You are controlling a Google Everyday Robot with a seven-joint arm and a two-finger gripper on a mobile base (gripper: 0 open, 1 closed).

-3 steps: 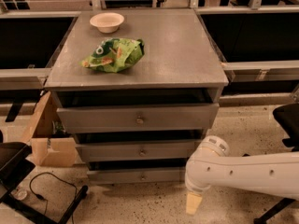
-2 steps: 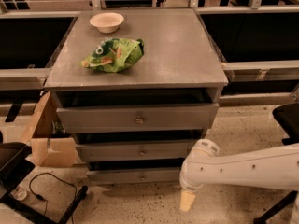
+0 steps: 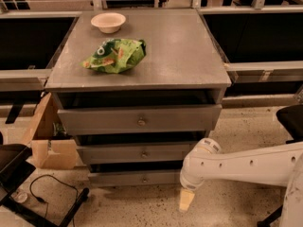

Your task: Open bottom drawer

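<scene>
The arm [image 3: 251, 164] is a thick, smooth tube in glossy white that enters from the right edge. A row of small dark dots, evenly spaced, runs along its side; whether they are screws or holes cannot be told. At its left end it swells into a rounded white joint [image 3: 209, 147] with a thin grey seam ringing the cap. Below that sits a bulbous white housing. The hand [image 3: 186, 200] is a short, tapering piece in pale tan, duller than the white shell, hanging low at the near right just above the speckled floor [image 3: 142, 207]. Another white curved panel shows at the near right corner.
</scene>
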